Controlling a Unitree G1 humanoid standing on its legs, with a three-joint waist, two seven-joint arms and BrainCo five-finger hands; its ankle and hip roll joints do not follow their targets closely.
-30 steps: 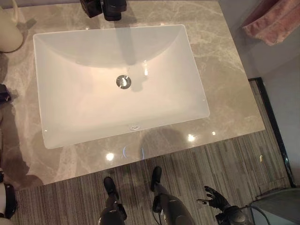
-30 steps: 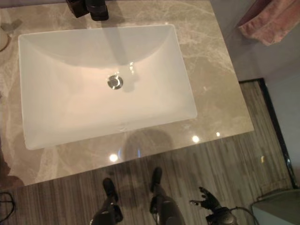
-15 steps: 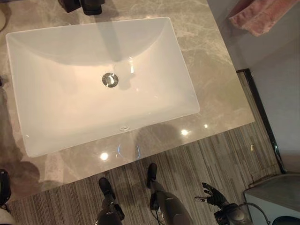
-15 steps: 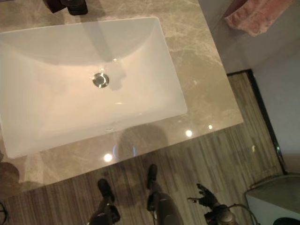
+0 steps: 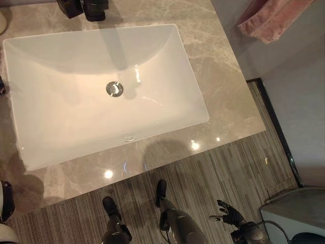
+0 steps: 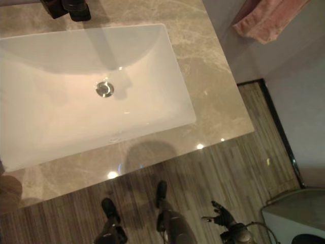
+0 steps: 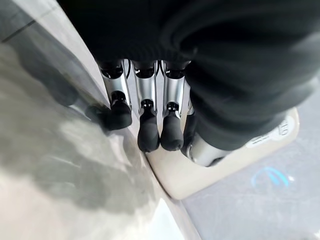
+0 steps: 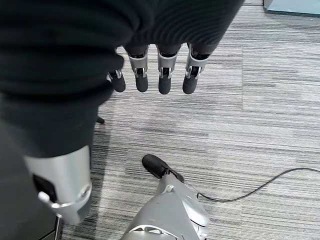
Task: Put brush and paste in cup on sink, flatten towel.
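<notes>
A pink towel [image 5: 271, 18] hangs bunched against the wall past the counter's far right corner. The white sink basin [image 5: 167, 66] lies sunk in the marble counter [image 5: 231, 101] and holds nothing. My right hand [image 5: 227, 212] hangs low over the striped floor at the near right, well clear of the counter, fingers [image 8: 165, 80] straight and empty. In the left wrist view my left hand [image 7: 147, 130] is held with relaxed fingers over the marble, just above a cream rounded object [image 7: 220, 180], and holds nothing.
A black faucet [image 5: 84, 7] stands at the back edge of the sink, and a metal drain [image 5: 115, 88] sits in the basin. A grey box [image 5: 294, 213] stands on the floor at the near right. A dark strip [image 5: 277, 127] runs along the floor by the wall.
The camera has swung to the right, so the sink and counter sit further left in the picture and more of the towel and wall shows. The right hand stays low over the floor.
</notes>
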